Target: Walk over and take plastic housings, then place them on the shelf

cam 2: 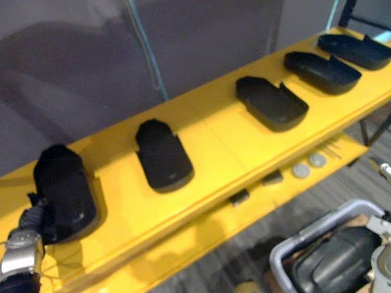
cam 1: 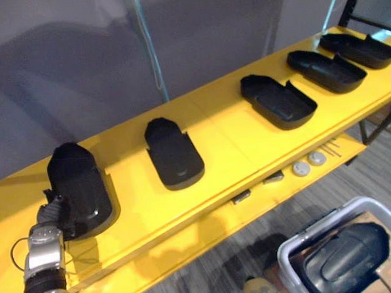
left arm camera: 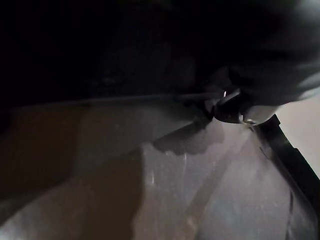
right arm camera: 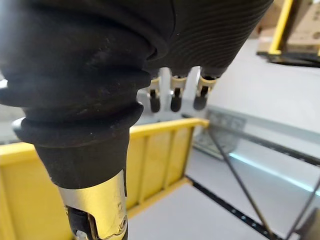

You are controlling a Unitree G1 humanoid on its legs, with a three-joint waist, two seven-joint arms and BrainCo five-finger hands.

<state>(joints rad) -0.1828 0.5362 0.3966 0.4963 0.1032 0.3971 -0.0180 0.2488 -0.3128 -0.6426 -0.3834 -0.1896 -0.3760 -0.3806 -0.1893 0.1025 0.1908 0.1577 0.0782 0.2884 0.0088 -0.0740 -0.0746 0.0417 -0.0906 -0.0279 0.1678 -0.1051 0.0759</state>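
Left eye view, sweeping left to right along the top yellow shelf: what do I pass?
On the yellow shelf: first housing, with the left hand at its near edge → second housing → third housing → fourth housing → fifth housing.

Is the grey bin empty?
No, a black plastic housing lies inside the grey bin.
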